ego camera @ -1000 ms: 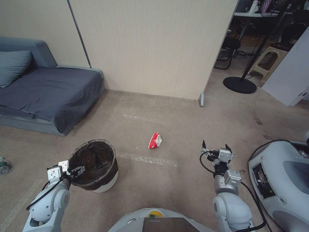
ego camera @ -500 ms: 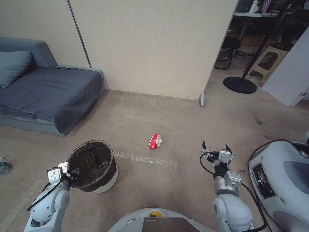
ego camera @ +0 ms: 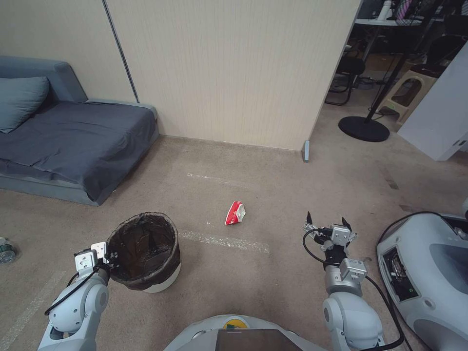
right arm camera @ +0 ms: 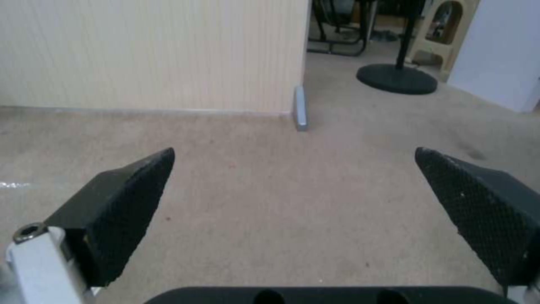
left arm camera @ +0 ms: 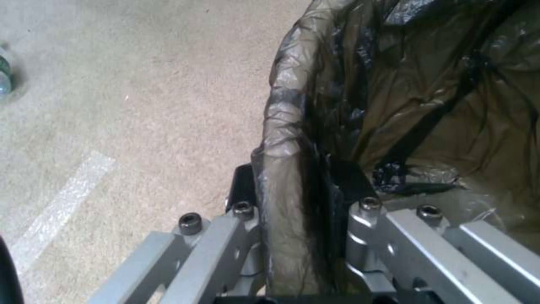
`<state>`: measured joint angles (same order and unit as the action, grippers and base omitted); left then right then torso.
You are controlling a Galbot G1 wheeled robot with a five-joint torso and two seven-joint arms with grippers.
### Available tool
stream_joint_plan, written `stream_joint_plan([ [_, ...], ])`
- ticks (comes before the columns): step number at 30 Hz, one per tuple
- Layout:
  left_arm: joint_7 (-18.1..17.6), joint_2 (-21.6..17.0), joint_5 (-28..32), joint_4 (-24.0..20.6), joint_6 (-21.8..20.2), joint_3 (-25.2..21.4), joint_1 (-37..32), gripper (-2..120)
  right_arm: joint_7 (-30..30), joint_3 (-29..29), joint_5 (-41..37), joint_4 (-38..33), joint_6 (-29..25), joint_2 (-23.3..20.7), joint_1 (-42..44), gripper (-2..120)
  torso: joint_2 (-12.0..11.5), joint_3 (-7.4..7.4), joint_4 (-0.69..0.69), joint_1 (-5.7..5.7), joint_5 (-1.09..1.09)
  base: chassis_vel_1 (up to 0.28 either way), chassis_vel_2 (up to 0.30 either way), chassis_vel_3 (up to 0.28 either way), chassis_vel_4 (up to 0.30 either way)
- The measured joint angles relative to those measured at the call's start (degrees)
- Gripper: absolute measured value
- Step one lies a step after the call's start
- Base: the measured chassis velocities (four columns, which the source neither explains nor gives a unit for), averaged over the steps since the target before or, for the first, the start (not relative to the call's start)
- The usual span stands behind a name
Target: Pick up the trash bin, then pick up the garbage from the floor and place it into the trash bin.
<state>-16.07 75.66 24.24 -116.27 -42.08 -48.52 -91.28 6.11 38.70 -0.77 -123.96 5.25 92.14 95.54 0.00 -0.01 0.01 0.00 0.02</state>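
While the left claw (ego camera: 110, 257) pinches the near-left rim of the trash bin (ego camera: 144, 251), the bin stands upright on the carpet floor (ego camera: 273, 195), its dark bag liner folded over the rim as a wide wrinkled band above the white base. Seen from the left wrist, one finger (left arm camera: 243, 185) of that claw sits outside the bin wall and the other finger (left arm camera: 346, 177) sits inside, with the liner-covered rim (left arm camera: 284, 139) squeezed between them. A strip of pale tape (left arm camera: 62, 198) runs along the carpet just outside the claw, and a small clear bottle (ego camera: 5, 251) lies on the floor well out beyond the left arm, away from the bin.

Ahead of both claws, and roughly between them, a red-and-white wrapper (ego camera: 235, 213) lies on the carpet, well apart from the bin and nearer the right claw's side than the left's. The right claw (ego camera: 325, 224) hovers above the floor with its fingers spread wide and nothing between them; from its wrist camera the two dark textured fingertips (right arm camera: 121, 198) frame bare carpet, with a beige partition wall (right arm camera: 152, 50) and a grey wall end cap (right arm camera: 301, 107) farther ahead of it. A grey-blue sofa (ego camera: 68, 141) stands beyond the left claw.
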Motion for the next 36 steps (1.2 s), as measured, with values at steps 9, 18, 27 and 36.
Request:
stream_joint_plan([
  [9,2.59,-0.20,-0.14,-0.24,0.39,-0.15,0.12,15,0.04,0.11,-0.13,-0.13,-0.16,0.00,-0.06,100,0.00,0.01,0.00,0.00,0.00,0.000,0.000,0.000,0.000],
  [18,11.66,-0.48,0.31,-6.26,4.01,-0.06,-2.92,3,0.54,0.53,-0.42,-1.70,0.18,0.00,0.09,100,-0.01,0.02,-0.03,0.01,-0.10,0.000,0.000,0.000,0.000],
  [27,13.46,-0.38,2.99,-14.66,5.22,0.00,-4.76,3,0.49,0.57,-0.67,-2.65,0.30,0.00,0.62,100,0.00,0.01,-0.02,0.01,-0.03,0.000,0.000,0.000,0.000],
  [36,13.10,0.98,3.14,-20.01,6.90,0.43,-7.48,3,-1.83,0.59,-0.39,-4.74,-0.43,0.00,2.07,100,0.00,0.01,-0.01,0.00,-0.02,0.000,0.000,0.000,0.000],
])
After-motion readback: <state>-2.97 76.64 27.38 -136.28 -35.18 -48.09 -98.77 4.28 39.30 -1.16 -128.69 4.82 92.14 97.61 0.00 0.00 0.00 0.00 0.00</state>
